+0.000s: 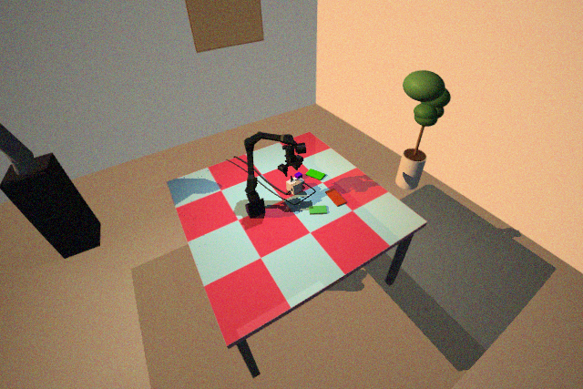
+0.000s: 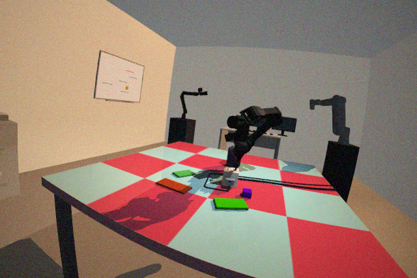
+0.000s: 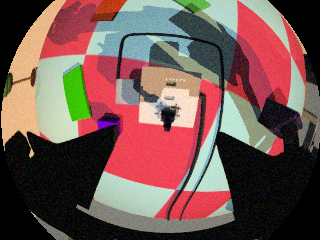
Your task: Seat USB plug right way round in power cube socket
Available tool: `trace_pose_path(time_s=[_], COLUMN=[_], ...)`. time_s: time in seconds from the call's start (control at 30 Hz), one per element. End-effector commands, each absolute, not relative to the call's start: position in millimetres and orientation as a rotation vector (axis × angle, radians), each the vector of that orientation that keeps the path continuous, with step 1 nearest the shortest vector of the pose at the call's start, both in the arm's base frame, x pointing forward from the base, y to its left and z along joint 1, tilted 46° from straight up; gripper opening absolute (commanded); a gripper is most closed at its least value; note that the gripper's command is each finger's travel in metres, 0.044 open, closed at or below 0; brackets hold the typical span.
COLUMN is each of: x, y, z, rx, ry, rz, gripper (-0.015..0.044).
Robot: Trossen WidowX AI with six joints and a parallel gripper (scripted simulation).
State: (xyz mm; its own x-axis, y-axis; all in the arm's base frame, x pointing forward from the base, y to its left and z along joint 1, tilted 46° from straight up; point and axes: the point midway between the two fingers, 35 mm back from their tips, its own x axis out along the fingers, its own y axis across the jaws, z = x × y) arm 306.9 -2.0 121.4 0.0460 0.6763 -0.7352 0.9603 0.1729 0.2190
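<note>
Top: fingers (image 1: 290,168) hang spread above the cube (image 1: 294,185) (image 2: 230,176) (image 3: 170,97), mid-frame. Exterior: cube's right of centre, plug hidden from me. Wrist: plug (image 3: 167,116) stands mid-frame on the cube, nothing gripped; looks like pulling, flipping, seating and backing off all remain.

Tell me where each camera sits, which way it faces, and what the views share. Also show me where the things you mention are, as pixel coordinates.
Top: high beside the table, angled down at the tabletop; whole arm (image 1: 250,158) shows.
Exterior: lower, across the table, looking over it toward monitors; arm (image 2: 257,130) bent over the power cube (image 1: 294,185) (image 2: 230,176) (image 3: 150,112).
Wrist: on the arm's end, facing down at the cube between the open claw's (image 3: 168,137) dark fingers; part of the arm's base shows right.
All three share the cube and purple block (image 1: 298,175) (image 2: 246,193) (image 3: 109,123).
</note>
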Motion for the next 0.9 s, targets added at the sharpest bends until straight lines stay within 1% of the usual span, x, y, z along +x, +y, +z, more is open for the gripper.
trace_pose_path(time_s=[0.0,0.87], x=[304.9,305.8], y=[1.3,13.8], z=[123.5,111.8], rx=[1.635,1.635], ry=[1.729,1.729], rz=[-0.477,-0.477], gripper=[0.044,0.044])
